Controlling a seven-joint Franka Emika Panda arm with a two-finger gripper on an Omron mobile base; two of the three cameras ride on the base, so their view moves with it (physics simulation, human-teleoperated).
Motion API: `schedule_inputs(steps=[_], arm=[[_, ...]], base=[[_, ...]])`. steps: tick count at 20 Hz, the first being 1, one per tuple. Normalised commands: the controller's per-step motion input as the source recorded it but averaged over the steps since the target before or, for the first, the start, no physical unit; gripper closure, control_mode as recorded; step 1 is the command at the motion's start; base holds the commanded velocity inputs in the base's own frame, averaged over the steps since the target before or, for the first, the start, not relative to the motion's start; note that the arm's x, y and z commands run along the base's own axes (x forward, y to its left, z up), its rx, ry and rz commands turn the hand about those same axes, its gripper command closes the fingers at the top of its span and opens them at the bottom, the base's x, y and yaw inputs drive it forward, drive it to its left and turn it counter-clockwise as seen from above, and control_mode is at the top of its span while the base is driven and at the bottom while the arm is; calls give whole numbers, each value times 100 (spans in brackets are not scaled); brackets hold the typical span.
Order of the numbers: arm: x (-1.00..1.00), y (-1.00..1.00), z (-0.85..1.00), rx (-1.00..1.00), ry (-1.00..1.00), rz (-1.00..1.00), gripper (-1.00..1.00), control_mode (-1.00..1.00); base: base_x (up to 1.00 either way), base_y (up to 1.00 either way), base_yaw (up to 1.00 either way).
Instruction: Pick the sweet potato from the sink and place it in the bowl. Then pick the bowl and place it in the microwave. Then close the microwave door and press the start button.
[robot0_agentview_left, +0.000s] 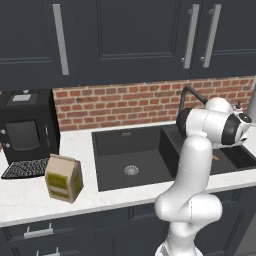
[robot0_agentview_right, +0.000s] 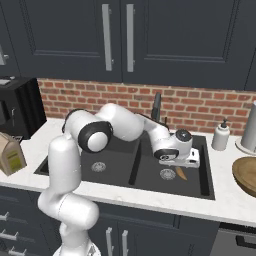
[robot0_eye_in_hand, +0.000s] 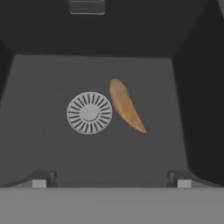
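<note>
While the fingers (robot0_eye_in_hand: 111, 178) hang wide apart, the sweet potato (robot0_eye_in_hand: 126, 105) lies beside the drain (robot0_eye_in_hand: 89, 112).

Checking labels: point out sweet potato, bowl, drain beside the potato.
sweet potato (robot0_eye_in_hand: 125, 106), hand view, mid-body.
bowl (robot0_agentview_right: 246, 175), right base view, inner wall.
drain (robot0_eye_in_hand: 89, 113), hand view, centre of the grate.

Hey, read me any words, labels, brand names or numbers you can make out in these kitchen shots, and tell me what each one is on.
No text can be read anywhere.
The paper bag on the counter has a yellow-green label, but any print on it is too blurred to read.
The black countertop machine has no legible markings.
The soap dispenser by the sink is plain.
</note>
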Motion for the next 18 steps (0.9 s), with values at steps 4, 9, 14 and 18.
schedule_inputs(steps=[4, 9, 14, 18], arm=[[3, 0, -18, 0, 0, 0, -100, -100], [18, 0, -17, 0, 0, 0, -100, -100], [35, 0, -16, 0, 1, 1, -100, -100], [31, 0, -12, 0, 0, 4, -100, -100]], base=[[0, 0, 0], [0, 0, 0], [0, 0, 0], [0, 0, 0]])
